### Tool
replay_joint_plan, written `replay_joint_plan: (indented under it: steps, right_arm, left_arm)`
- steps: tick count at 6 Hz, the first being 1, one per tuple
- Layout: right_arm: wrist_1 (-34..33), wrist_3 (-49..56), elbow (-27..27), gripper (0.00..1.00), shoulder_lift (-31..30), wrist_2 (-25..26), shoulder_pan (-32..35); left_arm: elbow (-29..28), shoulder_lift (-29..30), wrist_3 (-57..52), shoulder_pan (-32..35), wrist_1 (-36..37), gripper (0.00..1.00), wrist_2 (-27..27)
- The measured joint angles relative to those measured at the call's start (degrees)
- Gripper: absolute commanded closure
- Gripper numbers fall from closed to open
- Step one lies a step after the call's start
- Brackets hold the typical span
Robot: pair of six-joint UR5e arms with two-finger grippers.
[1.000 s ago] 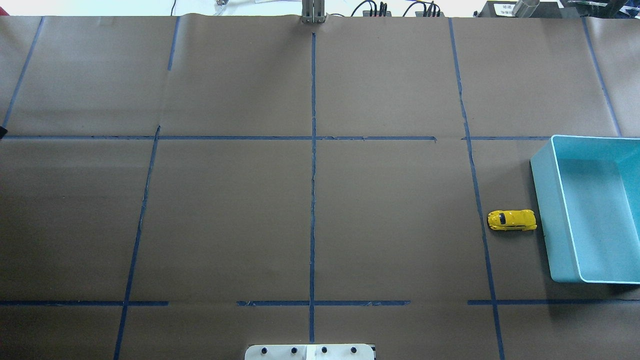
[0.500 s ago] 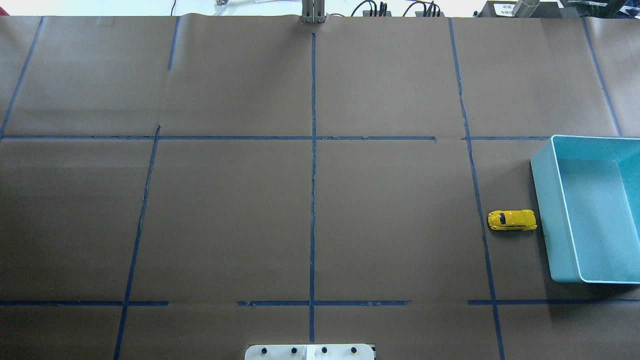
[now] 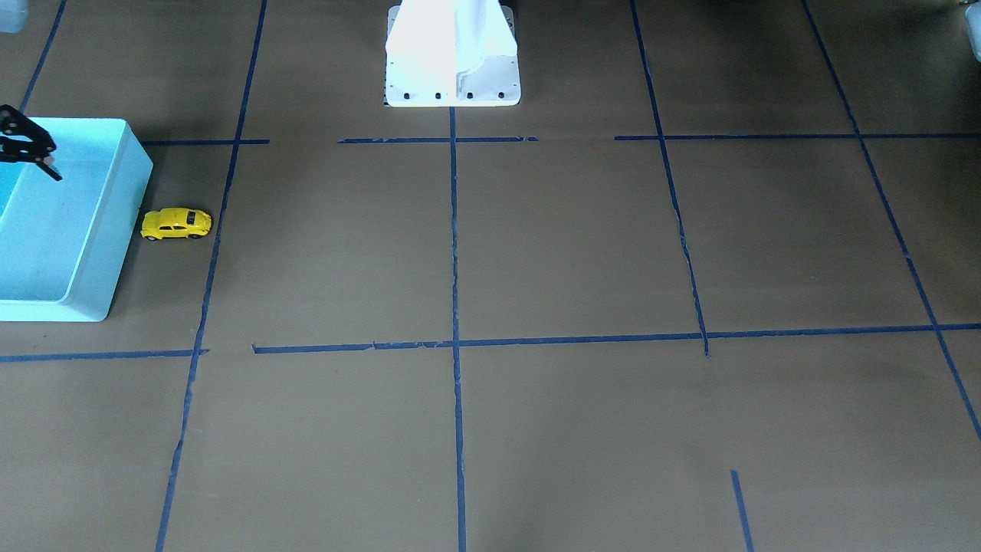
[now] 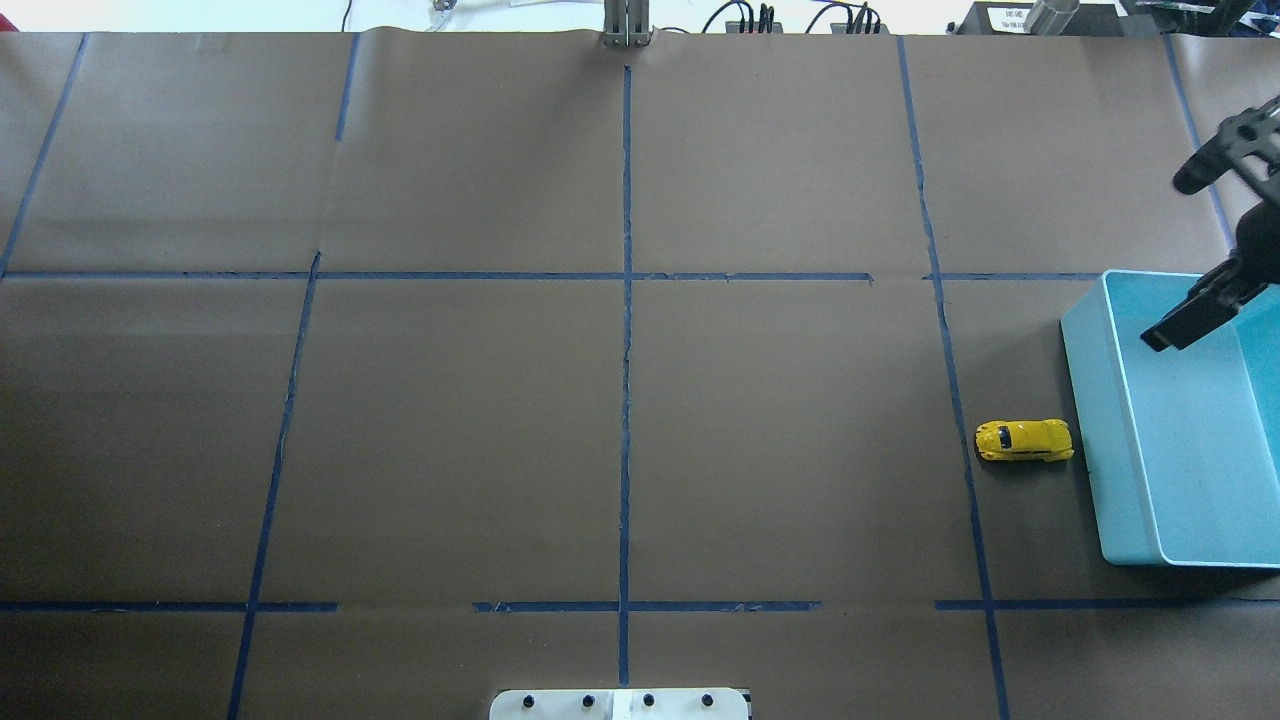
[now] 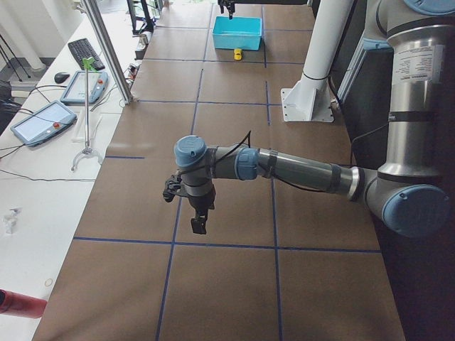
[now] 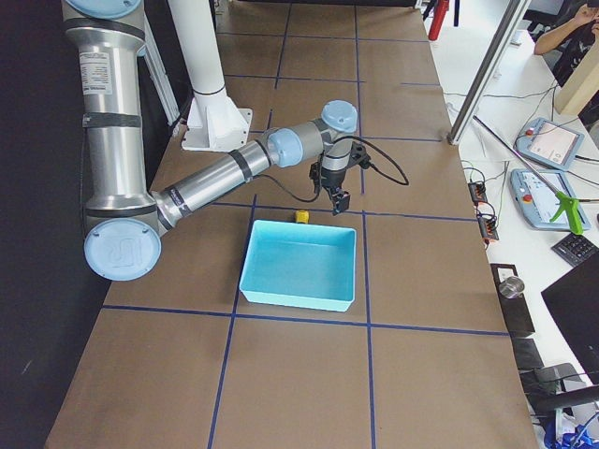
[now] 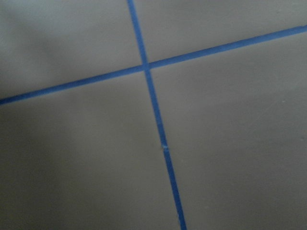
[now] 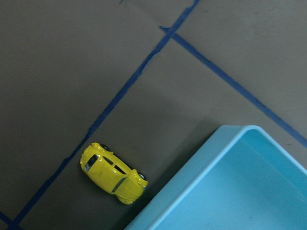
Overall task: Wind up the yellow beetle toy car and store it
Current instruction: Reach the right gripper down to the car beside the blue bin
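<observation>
my right jaws stand spread wide and hold nothing. they hang above the far end of the turquoise bin (image 4: 1105, 450), close over its rim. my left jaws are spread wide too; they show only from the side, small, at the end of my left arm (image 5: 298, 167), above the surface (image 4: 450, 430) and well apart from everything else. the yellow beetle toy car (image 4: 1024, 440) sits on its wheels on the surface, just beside the bin's outer wall with a thin gap, one end toward that wall, a blue tape line (image 4: 955, 400) near its other end. by my judgement nothing is done yet: the car is ungripped and outside the bin. reaching, gripping, winding and storing are all left.
</observation>
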State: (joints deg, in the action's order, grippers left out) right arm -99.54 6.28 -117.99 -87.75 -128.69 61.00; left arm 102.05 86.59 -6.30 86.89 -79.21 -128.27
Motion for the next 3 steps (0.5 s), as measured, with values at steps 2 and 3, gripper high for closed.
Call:
replay_joint_plan:
  steps: [2,3]
  right_arm:
    - [3.18,4.18,1.03,0.00,1.80,9.22,-13.48]
    - [7.58,6.30,2.04,0.00,2.09,14.23,-18.76]
  left_arm:
    - [-4.54,-0.92,-1.46,4.48,-0.20,0.00,-3.64]
    - [-5.55,-0.91,-3.46,4.90,-0.23,0.00,-4.37]
